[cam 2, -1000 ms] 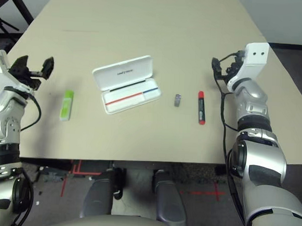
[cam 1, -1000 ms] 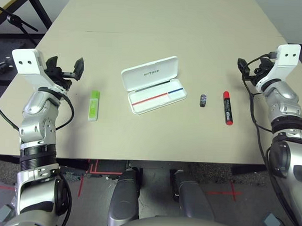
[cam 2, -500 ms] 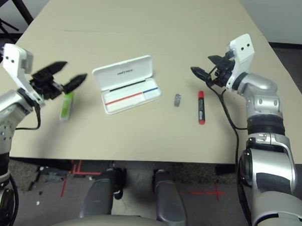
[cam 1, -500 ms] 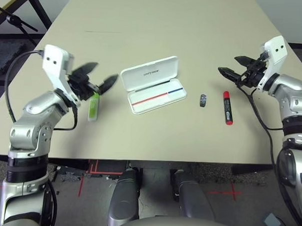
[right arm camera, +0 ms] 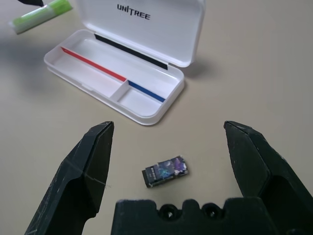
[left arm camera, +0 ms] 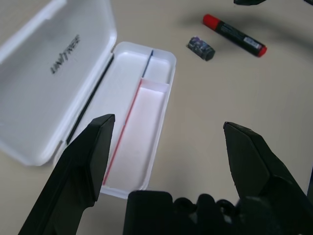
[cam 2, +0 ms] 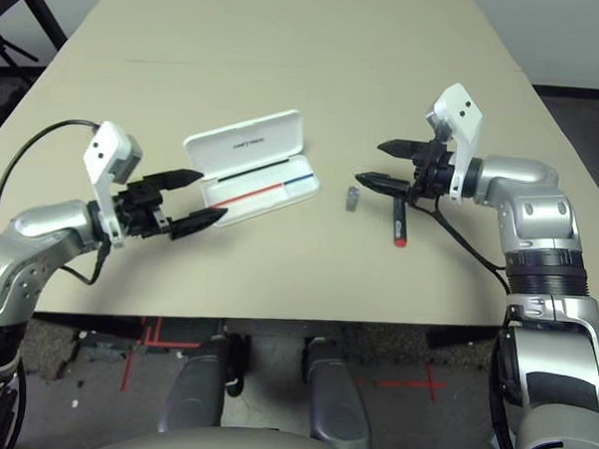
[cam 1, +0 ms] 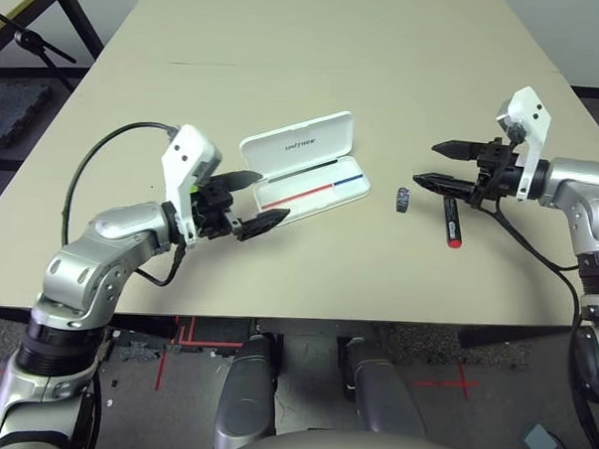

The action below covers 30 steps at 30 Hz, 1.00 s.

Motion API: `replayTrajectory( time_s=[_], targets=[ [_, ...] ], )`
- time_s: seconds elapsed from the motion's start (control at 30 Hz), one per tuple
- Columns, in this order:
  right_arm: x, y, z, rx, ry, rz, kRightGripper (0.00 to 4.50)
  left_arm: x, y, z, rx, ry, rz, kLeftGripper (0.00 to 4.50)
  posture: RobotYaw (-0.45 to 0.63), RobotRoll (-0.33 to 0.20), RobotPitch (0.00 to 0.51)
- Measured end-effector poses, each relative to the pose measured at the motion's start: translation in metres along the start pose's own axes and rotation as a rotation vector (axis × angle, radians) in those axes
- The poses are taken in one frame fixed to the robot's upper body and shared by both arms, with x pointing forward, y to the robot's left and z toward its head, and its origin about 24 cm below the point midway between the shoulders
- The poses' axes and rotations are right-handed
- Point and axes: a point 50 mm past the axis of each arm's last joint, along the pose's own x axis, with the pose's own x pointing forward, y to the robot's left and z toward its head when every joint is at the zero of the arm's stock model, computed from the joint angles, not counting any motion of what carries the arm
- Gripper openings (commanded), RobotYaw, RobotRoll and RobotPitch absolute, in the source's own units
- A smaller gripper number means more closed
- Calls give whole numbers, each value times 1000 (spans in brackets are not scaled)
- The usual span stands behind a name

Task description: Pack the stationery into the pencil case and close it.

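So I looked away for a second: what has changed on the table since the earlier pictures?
Both arms swung inward. The left gripper, open, now hangs by the near left corner of the open pencil case, and the right gripper, open, beside the eraser and red marker. Nothing was taken hold of; the case, eraser and marker lie as before.

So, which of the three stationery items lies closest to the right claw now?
The small dark eraser. It lies in front of the open right claw, between the red marker and the case; the green highlighter is farthest.
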Motion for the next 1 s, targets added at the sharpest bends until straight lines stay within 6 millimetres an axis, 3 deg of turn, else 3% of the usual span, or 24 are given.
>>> replayTrajectory(
  time_s=[0.4, 0.7, 0.83, 1.0],
  targets=[
    [3, 3, -1, -8, 12, 7, 4500, 26, 0, -22, 66, 196, -40, 4482, -3, 0, 196],
    [5, 2, -2, -7, 12, -19, 4500, 37, 0, -29, 76, 251, -71, 4482, -13, 0, 194],
    [5, 3, -4, -5, 14, -19, 4500, 37, 0, -32, 69, 267, -83, 3609, -16, 0, 197],
    [5, 4, -6, -2, 17, -18, 4500, 37, 2, -31, 74, 267, -84, 1575, -16, 0, 200]
  ],
)
